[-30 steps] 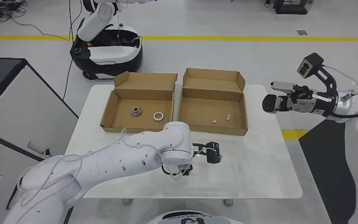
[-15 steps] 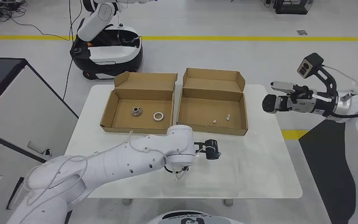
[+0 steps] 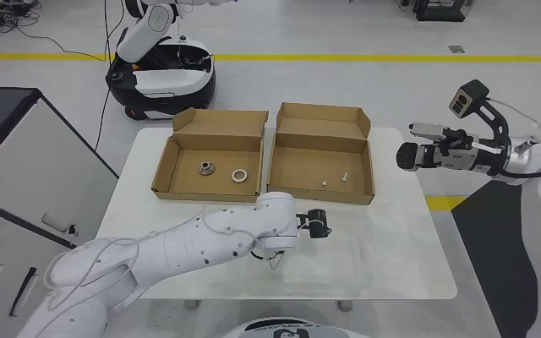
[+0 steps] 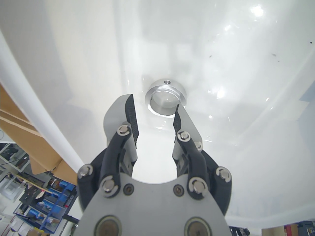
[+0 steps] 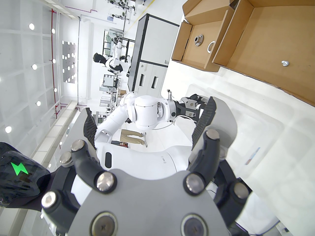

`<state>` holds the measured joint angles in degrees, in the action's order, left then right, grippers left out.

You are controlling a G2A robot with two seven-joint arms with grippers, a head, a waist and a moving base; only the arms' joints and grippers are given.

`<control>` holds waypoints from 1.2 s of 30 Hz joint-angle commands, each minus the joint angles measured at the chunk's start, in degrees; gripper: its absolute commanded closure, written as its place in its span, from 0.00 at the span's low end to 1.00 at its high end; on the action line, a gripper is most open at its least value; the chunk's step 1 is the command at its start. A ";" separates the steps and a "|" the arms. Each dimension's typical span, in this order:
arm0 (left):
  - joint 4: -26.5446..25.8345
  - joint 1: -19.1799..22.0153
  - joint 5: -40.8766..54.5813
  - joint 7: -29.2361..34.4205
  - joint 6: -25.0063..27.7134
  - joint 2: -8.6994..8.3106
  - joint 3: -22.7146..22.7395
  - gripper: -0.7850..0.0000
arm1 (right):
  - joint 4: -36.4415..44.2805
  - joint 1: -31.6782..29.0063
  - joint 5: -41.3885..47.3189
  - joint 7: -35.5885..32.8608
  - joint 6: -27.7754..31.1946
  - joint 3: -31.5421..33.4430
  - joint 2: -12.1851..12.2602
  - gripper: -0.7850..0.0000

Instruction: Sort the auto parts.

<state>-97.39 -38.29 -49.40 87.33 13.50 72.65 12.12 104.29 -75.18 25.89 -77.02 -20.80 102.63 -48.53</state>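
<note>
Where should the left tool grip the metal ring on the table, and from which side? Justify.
Pinch the metal ring by its outer wall, across its width, from above: it lies flat on the table, bore upward, with the open left tool beside it.

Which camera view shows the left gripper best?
The left wrist view: the left gripper close up, fingers open near a metal ring. The top view shows a small dark tip; the right wrist view shows it far off, behind the right gripper.

White table [image 3: 389, 253], grey cabinet [image 3: 51, 169] beside it, yellow floor line [image 3: 338, 57] beyond.
</note>
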 commanded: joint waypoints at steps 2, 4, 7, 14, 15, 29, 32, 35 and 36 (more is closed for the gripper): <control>0.37 -0.31 -0.73 0.02 0.01 0.24 0.09 0.53 | 0.00 0.00 0.00 0.00 0.00 0.00 0.00 0.00; 0.64 -0.50 -1.22 -0.04 0.03 0.40 0.18 0.54 | 0.00 0.00 0.00 0.00 0.00 0.00 0.00 0.00; 1.09 -0.83 -1.95 0.01 0.07 0.63 0.25 0.55 | 0.00 0.00 0.00 0.00 0.00 0.00 0.00 0.00; 1.75 -1.50 -1.30 0.60 1.39 1.23 0.56 0.54 | 0.00 0.00 0.00 0.00 0.00 0.00 0.00 0.00; 1.84 -1.56 -1.12 0.67 1.63 1.31 0.61 0.54 | 0.00 0.00 0.00 0.00 0.00 0.00 0.00 0.00; 2.09 -0.41 6.19 0.52 2.93 1.61 0.37 0.50 | 0.00 0.00 0.00 0.00 0.00 0.00 0.00 0.00; 2.36 -0.01 6.37 0.66 2.79 1.53 0.10 0.52 | 0.00 0.00 0.00 0.00 0.00 0.00 0.00 0.00; 3.14 0.04 6.06 0.67 2.78 1.54 -0.15 0.53 | 0.00 0.00 0.00 0.00 0.00 0.00 0.00 0.00; 3.32 0.01 6.08 0.67 2.78 1.57 -0.18 0.53 | 0.00 0.00 0.00 0.00 0.00 0.00 0.00 0.00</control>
<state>-94.25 -38.25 -43.27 88.01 16.27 74.18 11.99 104.29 -75.18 25.89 -77.02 -20.80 102.63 -48.53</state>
